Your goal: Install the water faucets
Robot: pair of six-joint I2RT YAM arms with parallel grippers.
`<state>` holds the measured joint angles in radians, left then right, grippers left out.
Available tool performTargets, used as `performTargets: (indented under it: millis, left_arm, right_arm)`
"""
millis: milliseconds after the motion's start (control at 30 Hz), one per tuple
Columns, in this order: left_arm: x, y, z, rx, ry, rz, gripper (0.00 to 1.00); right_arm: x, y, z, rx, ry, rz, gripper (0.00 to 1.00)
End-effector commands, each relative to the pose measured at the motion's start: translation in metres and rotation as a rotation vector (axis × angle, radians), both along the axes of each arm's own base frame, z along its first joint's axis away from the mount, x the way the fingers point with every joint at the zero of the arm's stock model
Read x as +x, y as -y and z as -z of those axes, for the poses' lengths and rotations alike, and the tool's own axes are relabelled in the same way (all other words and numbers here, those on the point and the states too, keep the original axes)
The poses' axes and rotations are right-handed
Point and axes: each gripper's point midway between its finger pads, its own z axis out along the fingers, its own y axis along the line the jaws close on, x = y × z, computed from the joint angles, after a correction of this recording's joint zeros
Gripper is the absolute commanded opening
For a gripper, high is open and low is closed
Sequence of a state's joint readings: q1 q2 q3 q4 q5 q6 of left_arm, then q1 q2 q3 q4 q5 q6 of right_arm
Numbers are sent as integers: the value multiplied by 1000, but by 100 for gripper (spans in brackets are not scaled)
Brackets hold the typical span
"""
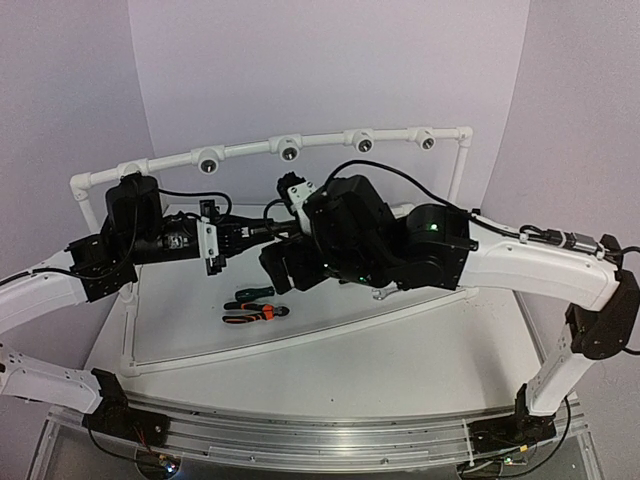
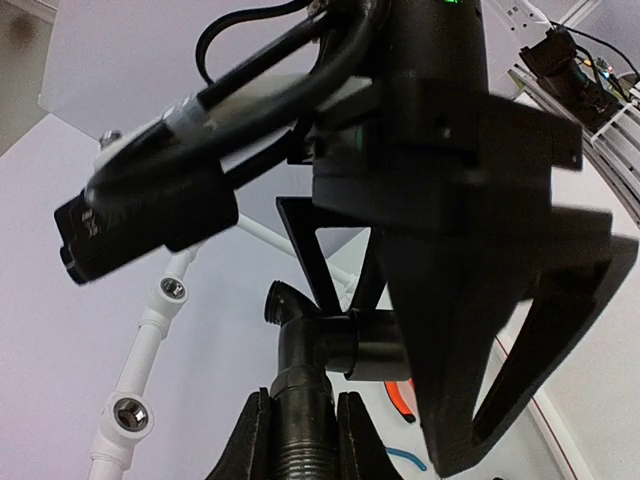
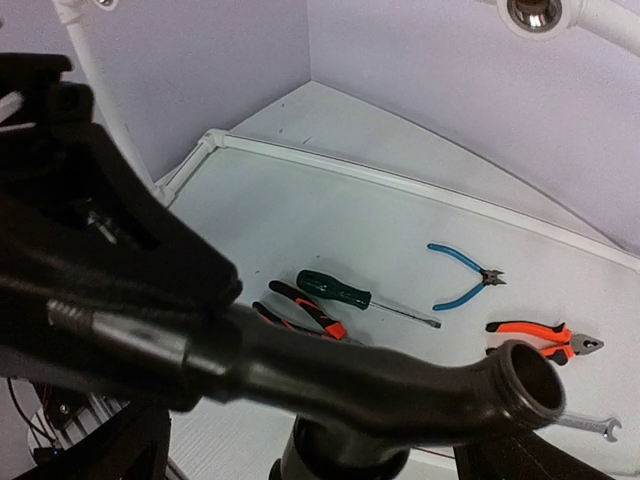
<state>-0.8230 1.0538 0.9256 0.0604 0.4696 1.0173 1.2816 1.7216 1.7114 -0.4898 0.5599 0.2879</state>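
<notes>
The black water faucet (image 2: 300, 370) is held upright in the left wrist view, its threaded end clamped between my left gripper (image 2: 303, 440) fingers. Its spout opening (image 3: 525, 385) faces right, towards the camera, in the right wrist view. My right gripper (image 3: 315, 458) stands with its jaws apart on either side of the faucet's side stub (image 2: 375, 345), with gaps showing on both sides. In the top view both grippers meet above the table's back middle, the left gripper (image 1: 245, 236) and the right gripper (image 1: 285, 262), with the faucet (image 1: 268, 232) mostly hidden between them.
A white pipe frame with several tee fittings (image 1: 289, 150) arches along the back and shows in the left wrist view (image 2: 132, 412). On the table lie a green-handled screwdriver (image 3: 335, 288), blue cutters (image 3: 462, 275), orange pliers (image 3: 540, 335) and a wrench (image 3: 590, 428).
</notes>
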Motion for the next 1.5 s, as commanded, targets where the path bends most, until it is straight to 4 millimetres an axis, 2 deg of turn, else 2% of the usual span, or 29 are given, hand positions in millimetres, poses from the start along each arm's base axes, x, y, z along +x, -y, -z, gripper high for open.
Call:
performTargets:
  millis: [0,67,167,233,333,367,533,733,933,1100,1400,1467]
  left_arm:
    - [-28,-4,-64,-143,77,120,0]
    - [-38,-4,-67,-138,59,171,0]
    - [-54,-4,-70,-122,48,256,0]
    - [-62,-5,-78,-121,47,306,0]
    - [-75,-5,-89,-125,58,383,0]
    - [-79,-5,-91,-126,77,403,0]
    - [-89,-4,-89,-113,135,481,0]
    - [-93,-5,-91,-139,298,506,0]
    - [-91,-5,-90,-173,462,480,0]
    - [-93,-6,-89,-179,480,481,0]
    - [-91,-7,-89,-181,468,464,0]
    - [-90,-7,-89,-181,470,457,0]
  right_arm:
    - [-30,30,-85,137,110,-169,98]
    - [-47,38,-100,184,129,-263,98]
    - [-70,47,-108,217,146,-387,98]
    - [-75,57,-109,228,145,-410,98]
    - [-91,58,-114,281,91,-533,98]
    - [-90,59,-118,304,76,-544,98]
    - [-98,44,-124,348,10,-634,98]
    - [-102,26,-135,437,3,-682,96]
    - [-100,4,-124,452,-47,-708,72]
    - [-98,-8,-125,465,-38,-726,53]
    - [-96,-6,-127,463,-16,-714,4]
    - [-94,-4,-125,460,-13,-701,0]
